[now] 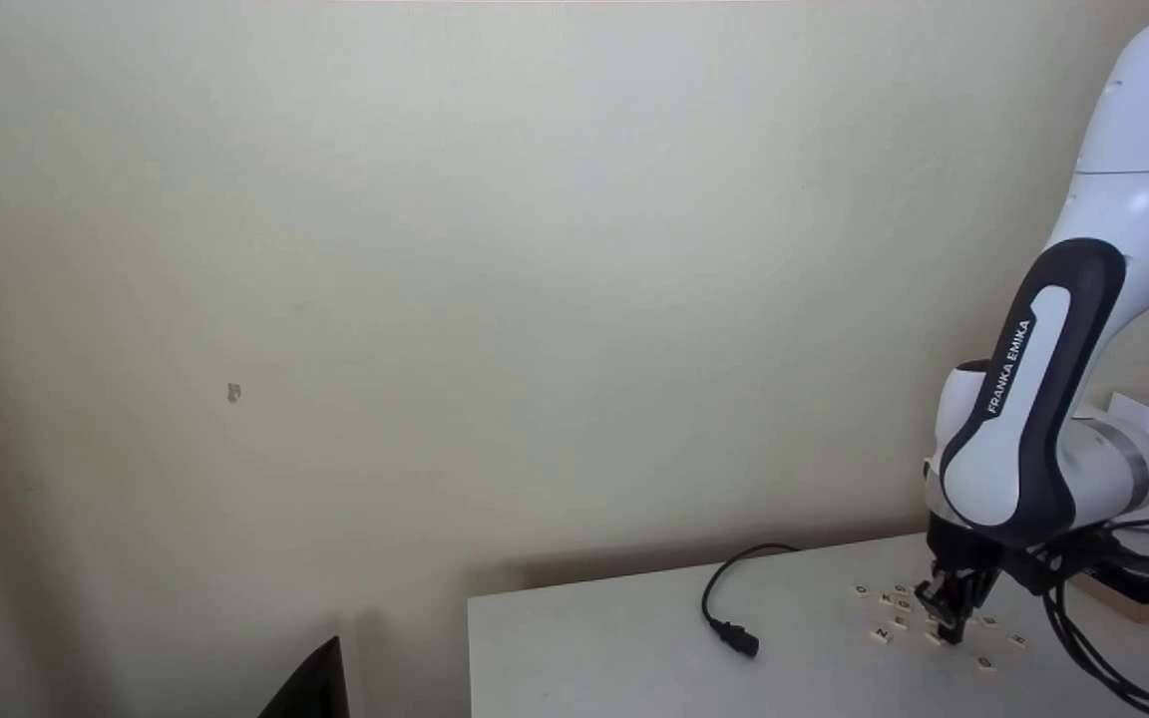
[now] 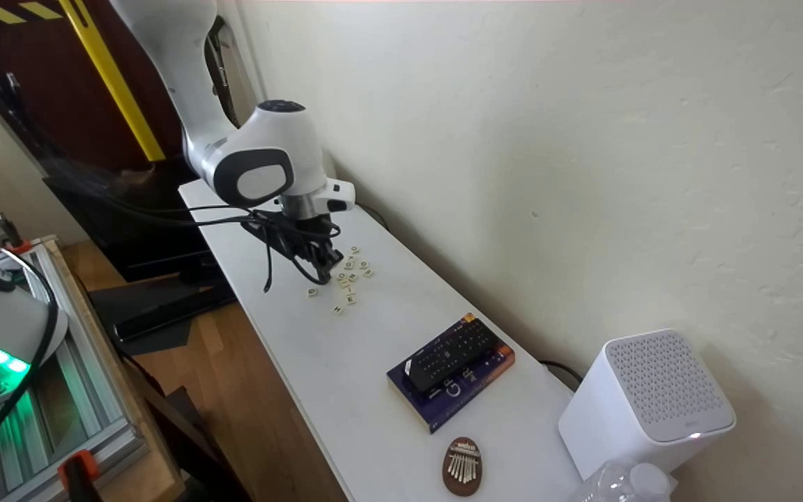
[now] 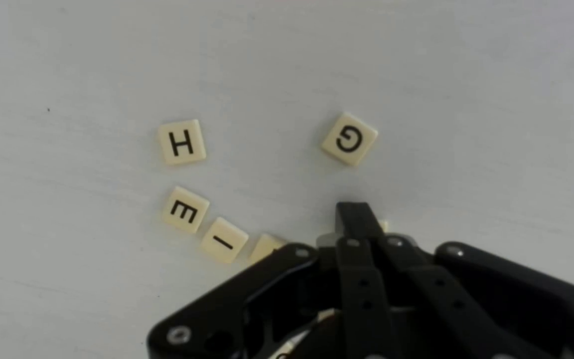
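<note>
My gripper (image 3: pixel 359 219) is shut, its fingertips pressed together low over the white table (image 2: pixel 318 348), with nothing visible between them. A pale letter tile (image 3: pixel 383 226) shows only a corner behind the fingertips; whether they touch it I cannot tell. Just ahead lies the G tile (image 3: pixel 350 139), apart from the fingers. To the left in the wrist view are the H tile (image 3: pixel 182 142), the E tile (image 3: pixel 186 209) and the I tile (image 3: pixel 224 240). Further tiles are partly hidden under the gripper. In both exterior views the gripper points down among several scattered tiles.
A black cable plug (image 1: pixel 737 638) lies on the table near the tiles. Further along are a dark book (image 2: pixel 485 376) with a black remote (image 2: pixel 452 354) on it, a brown kalimba (image 2: pixel 463 470), a white speaker-like box (image 2: pixel 645 397) and a clear bottle (image 2: pixel 617 481). A wall runs behind.
</note>
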{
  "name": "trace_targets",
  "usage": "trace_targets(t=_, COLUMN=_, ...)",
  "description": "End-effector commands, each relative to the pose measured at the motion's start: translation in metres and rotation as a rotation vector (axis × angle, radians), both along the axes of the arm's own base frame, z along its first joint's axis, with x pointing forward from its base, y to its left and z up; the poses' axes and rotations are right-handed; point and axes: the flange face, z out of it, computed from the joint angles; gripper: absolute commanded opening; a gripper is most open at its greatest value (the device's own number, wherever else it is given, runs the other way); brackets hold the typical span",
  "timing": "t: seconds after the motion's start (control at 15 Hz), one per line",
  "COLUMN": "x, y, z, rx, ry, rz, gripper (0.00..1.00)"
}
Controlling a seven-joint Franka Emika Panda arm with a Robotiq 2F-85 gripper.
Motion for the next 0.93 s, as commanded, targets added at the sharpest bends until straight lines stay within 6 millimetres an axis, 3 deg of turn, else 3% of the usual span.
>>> trace_targets(t=0.0, x=-0.01, y=0.01, z=-0.013, rx=-0.009, ry=0.034, rz=0.058, gripper=0.0)
trace_targets(t=0.4, x=-0.012, y=0.016, z=-0.012, rx=-0.034, ry=0.056, rz=0.096, gripper=0.0)
trace_targets(t=0.87, x=-0.016, y=0.015, z=0.009, rx=-0.021, ry=0.01, rz=0.081, gripper=0.0)
